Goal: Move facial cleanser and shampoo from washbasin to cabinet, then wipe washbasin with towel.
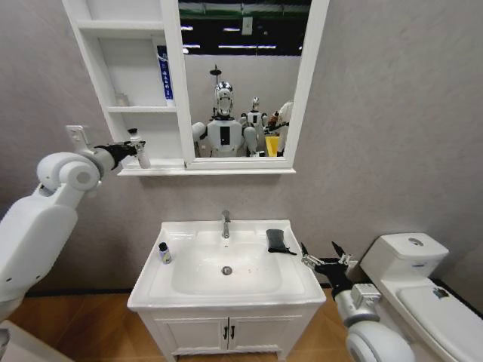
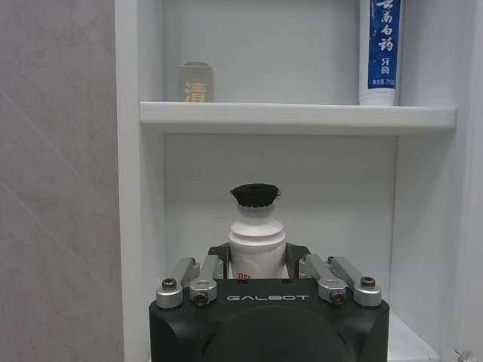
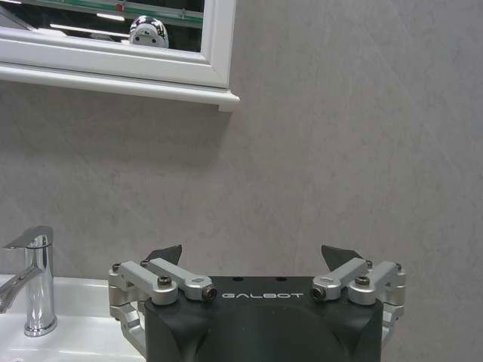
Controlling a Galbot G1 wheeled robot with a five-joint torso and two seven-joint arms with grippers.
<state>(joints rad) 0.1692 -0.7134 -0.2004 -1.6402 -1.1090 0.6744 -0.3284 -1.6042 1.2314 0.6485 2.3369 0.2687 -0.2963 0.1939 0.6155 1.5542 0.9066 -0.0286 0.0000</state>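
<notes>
Left gripper (image 1: 134, 148) is clamped on a white bottle (image 2: 256, 240) with a black brush top, upright at the cabinet's (image 1: 143, 109) lowest shelf. Right gripper (image 1: 323, 256) hangs spread wide beside the washbasin (image 1: 226, 264). On the rim, a small bottle (image 1: 164, 253) stands left and the towel (image 1: 278, 240) lies right of the tap (image 1: 225, 223).

Left tool (image 1: 138, 148) raised, apparently clamped; right tool (image 1: 324, 255) low, spread.

- You've got "GALBOT" in white on the left gripper (image 2: 257, 265) housing.
- Same "GALBOT" on the right gripper (image 3: 255, 256) housing.
- Blue tube (image 2: 381, 47) on cabinet (image 2: 297, 115) mid shelf: white Chinese chars, "云南白药".
- Small beige pot (image 2: 196, 82): one Chinese char, "清".
</notes>
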